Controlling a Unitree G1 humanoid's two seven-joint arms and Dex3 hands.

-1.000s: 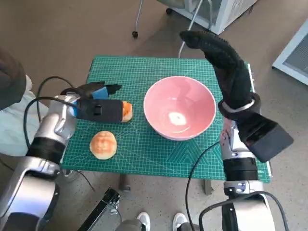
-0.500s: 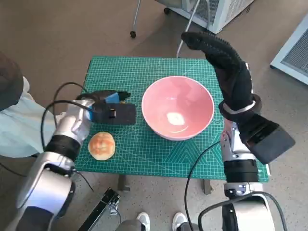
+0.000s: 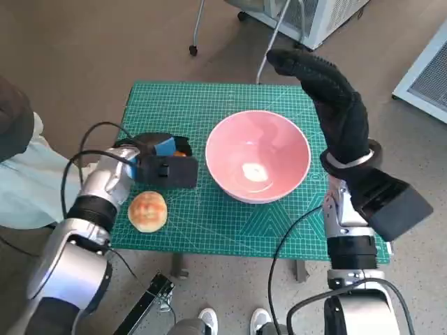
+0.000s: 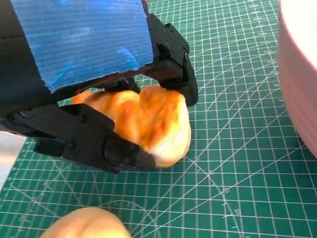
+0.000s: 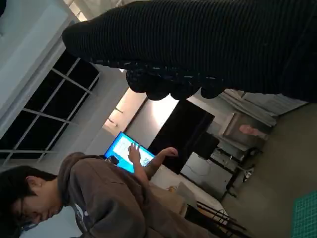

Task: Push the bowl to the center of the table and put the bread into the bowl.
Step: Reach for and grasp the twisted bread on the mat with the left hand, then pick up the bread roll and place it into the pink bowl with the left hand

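Note:
A pink bowl (image 3: 258, 155) stands on the green cutting mat (image 3: 216, 105), right of the middle. My left hand (image 3: 164, 162) lies just left of the bowl and grips a golden bread roll (image 4: 148, 121) between its black fingers (image 4: 171, 74); in the head view only a sliver of that roll (image 3: 181, 149) shows. A second round bread (image 3: 148, 210) lies on the mat near the front left edge, and shows too in the left wrist view (image 4: 84, 225). My right hand (image 3: 328, 91) in its black glove is raised upright beside the bowl's right rim, fingers extended, holding nothing.
The bowl's pink rim (image 4: 297, 84) is close beside the held roll. A black cable (image 3: 91, 139) loops over my left forearm. A person in a brown hoodie (image 5: 99, 198) is seen beyond the glove (image 5: 208, 44). Chair legs (image 3: 199, 28) stand past the table's far edge.
My left hand has come down over the roll and closed on it, so the hand now hides most of the roll. The right hand barely moved.

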